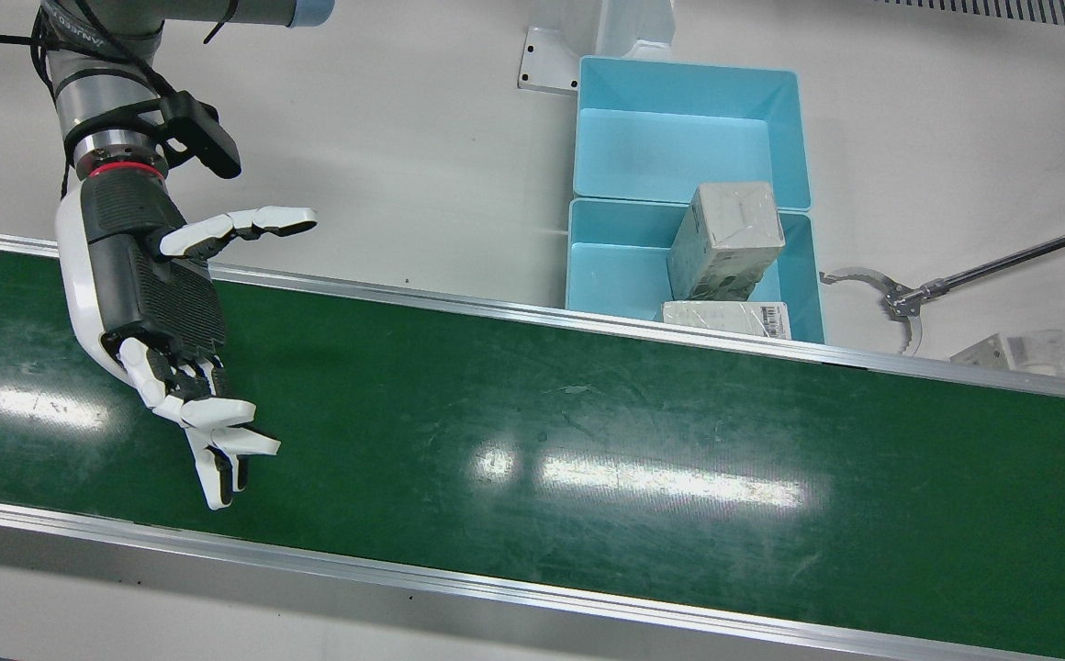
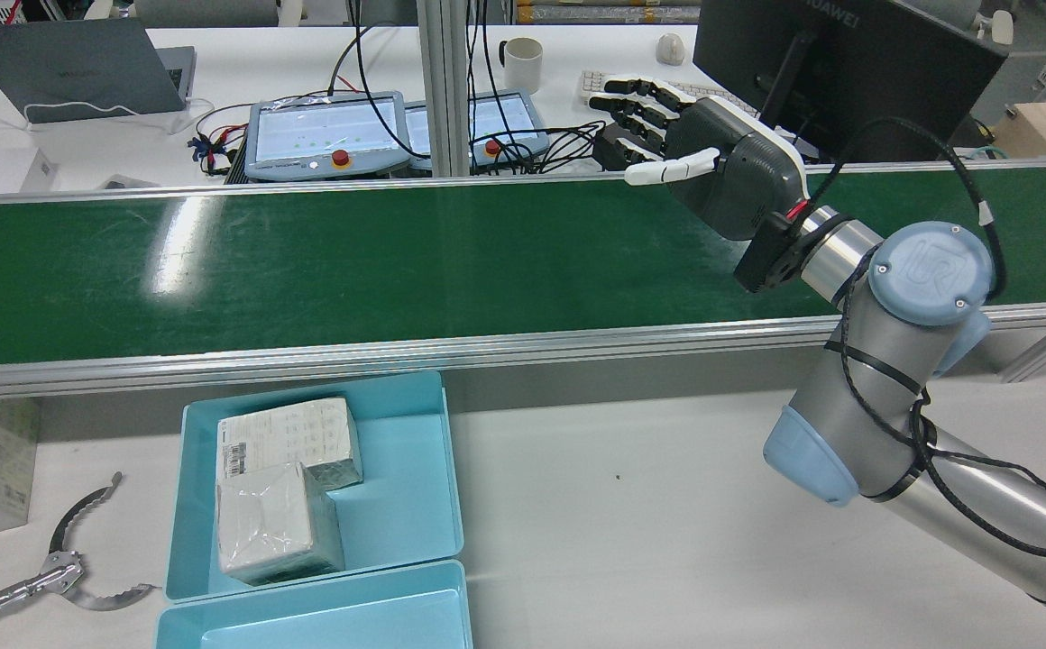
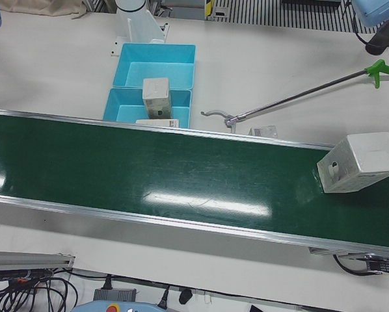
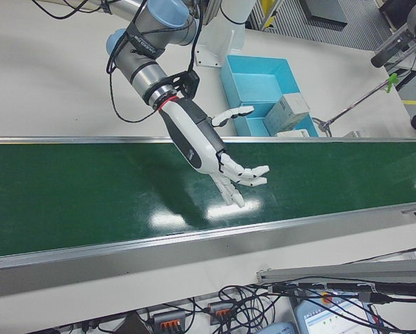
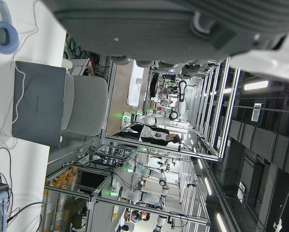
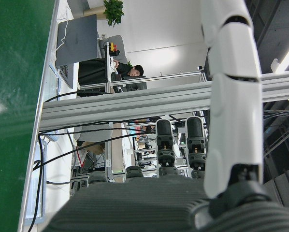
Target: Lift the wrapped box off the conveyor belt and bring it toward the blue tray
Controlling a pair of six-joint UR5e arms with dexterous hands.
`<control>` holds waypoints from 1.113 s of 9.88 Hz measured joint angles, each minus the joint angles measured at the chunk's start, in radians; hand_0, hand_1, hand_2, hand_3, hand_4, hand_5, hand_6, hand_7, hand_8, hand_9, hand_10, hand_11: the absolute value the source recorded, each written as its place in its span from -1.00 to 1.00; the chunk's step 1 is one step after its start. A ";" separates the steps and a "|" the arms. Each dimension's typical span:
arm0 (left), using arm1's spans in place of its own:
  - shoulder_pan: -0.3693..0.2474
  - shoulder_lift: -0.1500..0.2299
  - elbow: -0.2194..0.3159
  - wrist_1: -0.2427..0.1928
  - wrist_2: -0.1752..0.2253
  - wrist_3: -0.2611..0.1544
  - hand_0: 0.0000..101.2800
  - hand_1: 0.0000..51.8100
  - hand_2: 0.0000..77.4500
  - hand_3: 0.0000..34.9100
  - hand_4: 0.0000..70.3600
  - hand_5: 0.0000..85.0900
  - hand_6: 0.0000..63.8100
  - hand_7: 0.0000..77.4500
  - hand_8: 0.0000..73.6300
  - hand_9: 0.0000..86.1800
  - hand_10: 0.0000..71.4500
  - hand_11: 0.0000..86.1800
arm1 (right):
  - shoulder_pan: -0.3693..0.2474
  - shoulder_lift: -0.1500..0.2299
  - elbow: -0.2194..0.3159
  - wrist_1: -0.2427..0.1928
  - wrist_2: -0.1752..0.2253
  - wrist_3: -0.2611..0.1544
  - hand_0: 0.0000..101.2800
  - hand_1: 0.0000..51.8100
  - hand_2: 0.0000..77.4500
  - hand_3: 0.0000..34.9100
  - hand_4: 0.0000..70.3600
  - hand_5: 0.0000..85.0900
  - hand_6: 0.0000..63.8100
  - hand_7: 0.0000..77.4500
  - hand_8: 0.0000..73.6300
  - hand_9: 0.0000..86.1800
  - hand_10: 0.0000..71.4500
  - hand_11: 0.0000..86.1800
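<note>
Over the conveyor belt point(image 1: 588, 441) the right hand point(image 1: 165, 330) hovers with fingers spread, holding nothing. Only the left-front view shows the wrapped box point(image 3: 360, 162) — on the belt's far end, well apart from the blue tray point(image 3: 120, 104).

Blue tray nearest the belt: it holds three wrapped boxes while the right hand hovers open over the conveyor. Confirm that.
Not three. The blue tray holds two wrapped boxes, one propped on the other, as the rear view shows. The right hand does hover open over the conveyor.
</note>
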 joint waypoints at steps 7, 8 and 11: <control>0.000 0.000 0.000 0.000 0.000 0.000 -1.00 -1.00 -0.99 -1.00 -1.00 -0.97 -1.00 -1.00 -1.00 -1.00 -1.00 -1.00 | 0.003 0.002 0.001 -0.001 0.000 0.000 -0.03 -0.41 -0.62 -0.11 -0.74 -0.28 -0.88 -0.42 -1.00 -0.87 -1.00 -0.97; 0.000 0.000 0.000 0.000 0.000 0.000 -1.00 -1.00 -0.99 -1.00 -1.00 -0.97 -1.00 -1.00 -1.00 -1.00 -0.98 -1.00 | 0.003 0.002 0.001 -0.001 0.000 0.000 -0.04 -0.41 -0.62 -0.07 -0.74 -0.28 -0.88 -0.42 -1.00 -0.87 -1.00 -0.97; 0.000 0.000 0.000 0.000 0.000 0.000 -1.00 -1.00 -0.99 -1.00 -1.00 -0.97 -1.00 -0.99 -1.00 -1.00 -0.98 -1.00 | 0.001 0.004 0.001 -0.002 0.000 -0.002 -0.03 -0.37 -0.61 -0.07 -0.74 -0.27 -0.88 -0.41 -1.00 -0.86 -1.00 -0.97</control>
